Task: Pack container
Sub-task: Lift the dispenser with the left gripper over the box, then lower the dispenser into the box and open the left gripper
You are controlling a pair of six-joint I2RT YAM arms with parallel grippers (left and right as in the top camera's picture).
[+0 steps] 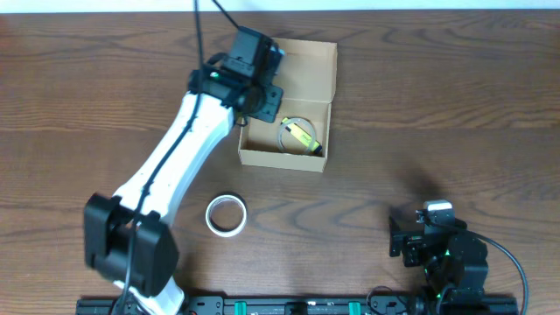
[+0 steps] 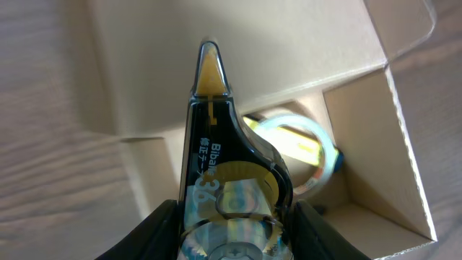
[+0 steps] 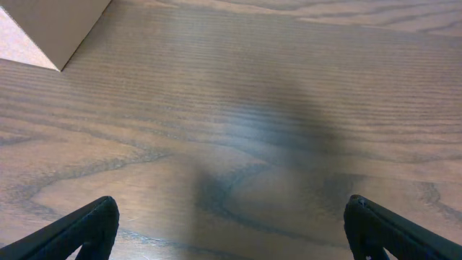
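Left hand [image 2: 232, 242] grips a correction tape dispenser [image 2: 216, 144] over the open container [image 1: 280, 159] at twelve o'clock; right hand [image 3: 231, 227], spread wide, at five o'clock.

The container [image 1: 280, 159] sits at the far middle of the worktop [image 1: 455, 105], flap open behind it, a tape roll [image 1: 289, 131] inside. The left hand [image 1: 260, 94] hangs over its left wall, gripping a tape dispenser [image 2: 216, 180]. A second tape roll [image 1: 226, 215] lies before the container, slightly left; the right hand [image 1: 418, 243] is well apart, near right.
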